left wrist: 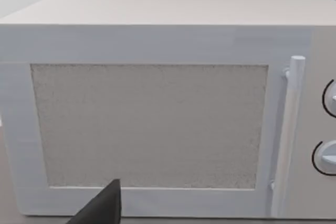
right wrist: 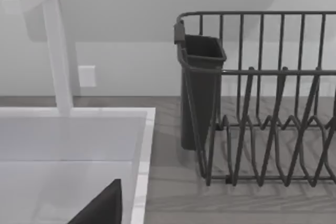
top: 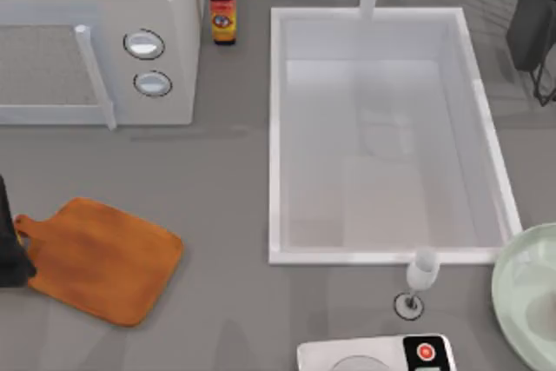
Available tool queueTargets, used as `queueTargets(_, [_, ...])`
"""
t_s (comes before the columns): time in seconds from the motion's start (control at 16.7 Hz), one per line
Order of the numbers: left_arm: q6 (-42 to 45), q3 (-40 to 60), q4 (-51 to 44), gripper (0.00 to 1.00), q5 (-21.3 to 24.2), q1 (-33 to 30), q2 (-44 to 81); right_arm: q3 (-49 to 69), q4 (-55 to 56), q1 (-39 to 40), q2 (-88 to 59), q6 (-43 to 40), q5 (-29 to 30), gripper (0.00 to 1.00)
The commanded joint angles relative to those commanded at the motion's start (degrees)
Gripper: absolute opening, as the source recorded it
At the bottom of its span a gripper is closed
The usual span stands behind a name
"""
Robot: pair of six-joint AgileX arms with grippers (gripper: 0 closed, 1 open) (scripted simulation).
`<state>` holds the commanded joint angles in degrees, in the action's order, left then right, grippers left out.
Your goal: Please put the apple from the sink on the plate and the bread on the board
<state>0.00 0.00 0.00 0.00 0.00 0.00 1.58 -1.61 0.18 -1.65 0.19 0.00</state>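
The white sink (top: 276, 136) fills the middle of the table, and its basin looks bare in the top view. The apple and the bread are out of view. The orange-brown board (top: 100, 258) lies at the front left. The pale green plate (top: 517, 288) is cut off by the right edge at the front. My left gripper (top: 9, 245) sits at the left edge, touching the board's handle end, and a dark tip of it (left wrist: 100, 208) faces the microwave. A dark tip of my right gripper (right wrist: 100, 203) shows only in the right wrist view.
A white microwave (top: 95, 32) stands at the back left, with a dark sauce bottle (top: 222, 6) beside it. A wine glass (top: 420, 277) and a white scale (top: 373, 355) stand in front of the sink. A wire dish rack (right wrist: 262, 98) with a dark holder (top: 532, 19) is at the back right.
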Motion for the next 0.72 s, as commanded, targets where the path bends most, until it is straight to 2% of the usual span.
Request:
queueTargets(0.48, [0.1, 0.4, -0.3, 1.0, 0.0, 0.0, 0.6, -1.6, 1.6, -0.2, 1.6, -0.2, 0.0, 1.0])
queueTargets(0.72, [1.5, 5.7, -5.2, 1.0, 0.0, 0.7, 8.6, -1.6, 1.6, -0.2, 1.6, -0.2, 0.0, 1.0])
